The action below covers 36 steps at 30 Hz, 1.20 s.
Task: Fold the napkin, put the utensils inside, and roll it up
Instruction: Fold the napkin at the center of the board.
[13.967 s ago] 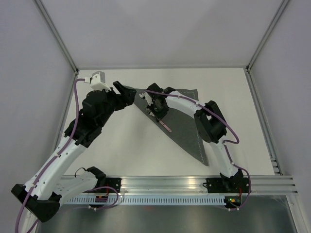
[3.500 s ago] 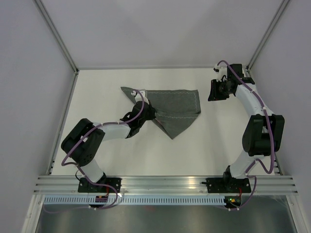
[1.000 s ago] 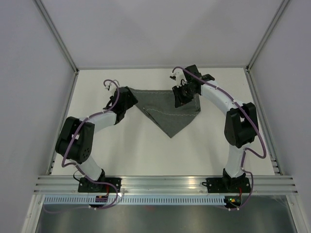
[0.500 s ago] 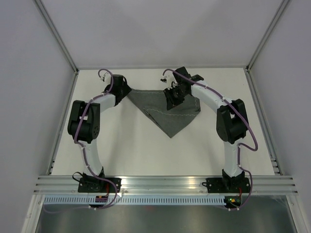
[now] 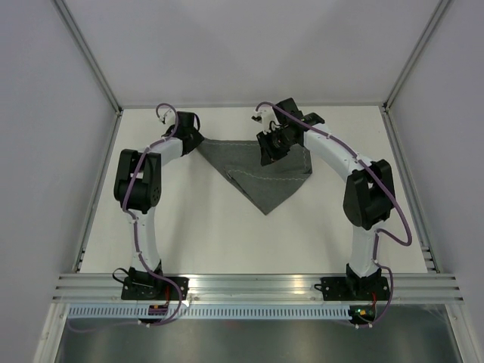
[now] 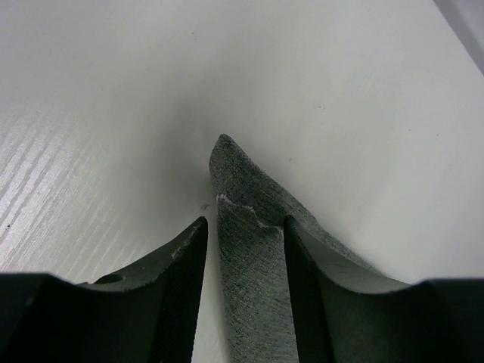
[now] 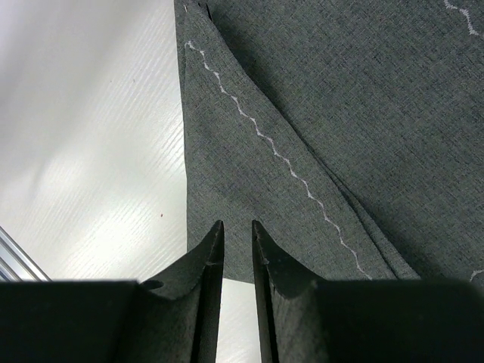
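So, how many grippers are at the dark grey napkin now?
2. The left gripper is at the napkin's far-left corner, with the corner tip between its fingers. The right gripper is over the napkin near its far edge. Neither is hidden.

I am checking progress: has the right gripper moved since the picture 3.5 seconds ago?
Yes. The right gripper moved left, away from the far right corner post, to the napkin's far edge.

Left gripper (image 6: 245, 224) far forward, jaws half spread; right gripper (image 7: 237, 225) likewise forward, jaws narrowly apart.
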Each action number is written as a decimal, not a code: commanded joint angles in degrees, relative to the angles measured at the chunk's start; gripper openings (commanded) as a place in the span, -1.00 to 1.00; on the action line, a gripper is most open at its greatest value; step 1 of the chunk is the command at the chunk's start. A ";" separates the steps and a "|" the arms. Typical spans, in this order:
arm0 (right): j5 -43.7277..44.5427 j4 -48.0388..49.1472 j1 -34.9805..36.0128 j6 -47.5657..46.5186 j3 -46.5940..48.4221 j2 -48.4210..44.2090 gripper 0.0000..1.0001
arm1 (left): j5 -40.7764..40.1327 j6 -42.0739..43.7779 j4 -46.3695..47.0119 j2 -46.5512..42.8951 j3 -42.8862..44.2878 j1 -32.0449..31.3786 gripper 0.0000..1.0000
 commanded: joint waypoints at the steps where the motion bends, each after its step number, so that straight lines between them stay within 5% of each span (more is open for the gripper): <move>1: 0.68 -1.15 -0.29 -0.36 0.76 -3.32 -0.47 | -1.19 -1.14 -2.98 1.12 3.05 0.46 0.00; 12: 1.12 -0.98 -1.08 -0.54 -0.29 -4.37 -0.49 | -1.28 -0.26 -3.42 3.14 5.07 1.43 -0.11; 26: 1.83 -0.71 -2.13 -0.54 -1.70 -5.87 -0.50 | 1.88 0.53 0.09 2.88 3.94 1.60 -0.89; 36: 2.26 -0.54 -2.66 -0.28 -2.75 -6.93 -0.50 | 13.22 5.45 27.93 -7.92 -12.40 1.52 -0.95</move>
